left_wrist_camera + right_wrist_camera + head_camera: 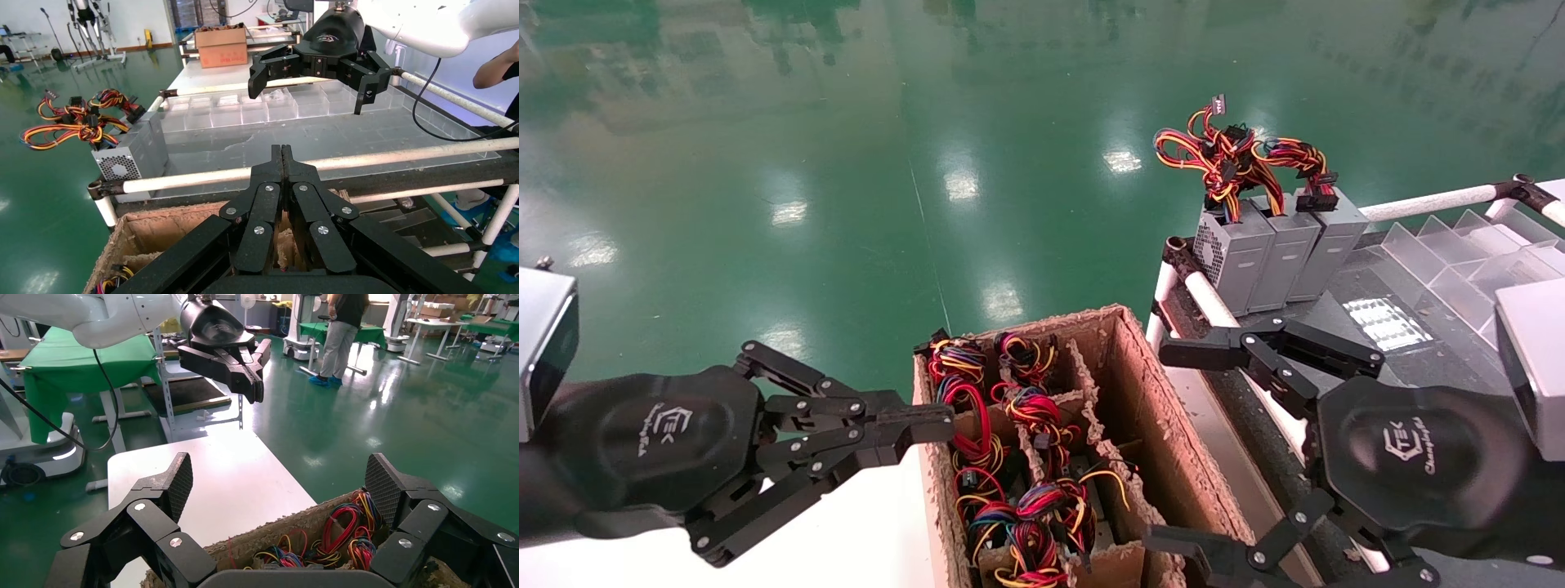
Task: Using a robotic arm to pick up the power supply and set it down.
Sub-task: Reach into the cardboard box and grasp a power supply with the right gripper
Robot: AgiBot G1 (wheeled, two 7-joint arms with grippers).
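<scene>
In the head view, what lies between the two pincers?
The cardboard box, its divider cells holding wire bundles, sits between the shut left pincer and the open right pincer.

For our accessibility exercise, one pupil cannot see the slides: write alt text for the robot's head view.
A cardboard box with dividers, holding bundles of coloured wires, sits between two black claws: the left claw shut beside it, the right claw open over its right edge. Behind, three grey power supplies stand upright in a row on a rack, above a green floor.
</scene>
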